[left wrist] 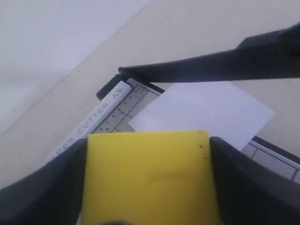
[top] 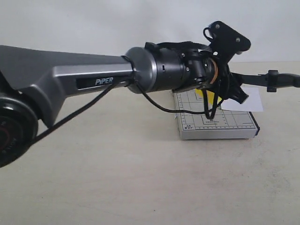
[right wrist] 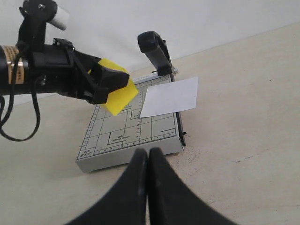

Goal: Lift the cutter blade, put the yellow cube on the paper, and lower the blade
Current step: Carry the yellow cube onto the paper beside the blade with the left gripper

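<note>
Hanging in air over gridded trimmer base [right wrist: 123, 137]: yellow cube [right wrist: 123, 95], lifted clear of grid, near paper [right wrist: 170, 96] but apart from it. Left gripper [left wrist: 147, 159] jaws clamped on 2 opposite cube faces, spread to cube width. Paper flat on base, 1 edge overhanging blade side. Cutter blade [right wrist: 155, 50] raised, thick handle end high, thin end pinned at base corner. Right gripper [right wrist: 148, 157] apart from base, above surface [right wrist: 243, 140]; jaws pressed together, holding nothing.
</note>
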You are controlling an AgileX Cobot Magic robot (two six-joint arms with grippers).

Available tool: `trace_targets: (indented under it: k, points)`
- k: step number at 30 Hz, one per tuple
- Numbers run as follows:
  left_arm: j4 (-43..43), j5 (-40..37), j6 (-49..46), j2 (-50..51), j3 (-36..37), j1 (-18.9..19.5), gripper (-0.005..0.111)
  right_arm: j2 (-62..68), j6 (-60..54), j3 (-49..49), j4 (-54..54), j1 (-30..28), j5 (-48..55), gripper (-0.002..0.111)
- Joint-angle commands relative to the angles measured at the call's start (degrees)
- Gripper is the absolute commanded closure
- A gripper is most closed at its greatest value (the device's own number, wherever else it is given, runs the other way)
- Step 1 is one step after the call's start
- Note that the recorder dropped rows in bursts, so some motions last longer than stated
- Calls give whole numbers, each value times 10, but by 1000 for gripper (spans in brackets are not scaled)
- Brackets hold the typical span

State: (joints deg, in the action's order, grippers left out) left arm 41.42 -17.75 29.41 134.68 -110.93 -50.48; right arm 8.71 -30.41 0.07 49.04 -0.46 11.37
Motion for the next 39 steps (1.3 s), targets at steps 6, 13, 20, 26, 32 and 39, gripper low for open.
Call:
trace_targets:
  k: [6, 13, 20, 26, 32, 39]
  points:
    - [-394, -142, -382, 75, -219, 3, 102, 2, -1, -1, 1, 0, 3, 108]
    - [-391, -203, -382, 152, -323, 8, 102, 2, -1, -1, 1, 0, 4, 108]
    - [-391, -168, -378, 176, -342, 12, 102, 2, -1, -1, 1, 0, 5, 108]
    - [-402, -162, -369, 186, -342, 21, 102, 2, -1, -1, 1, 0, 5, 108]
    - [-405, -134, -369, 188, -342, 21, 102, 2, -1, -1, 1, 0, 5, 108]
    - [-406, -122, -369, 188, -342, 19, 102, 2, -1, -1, 1, 0, 5, 108]
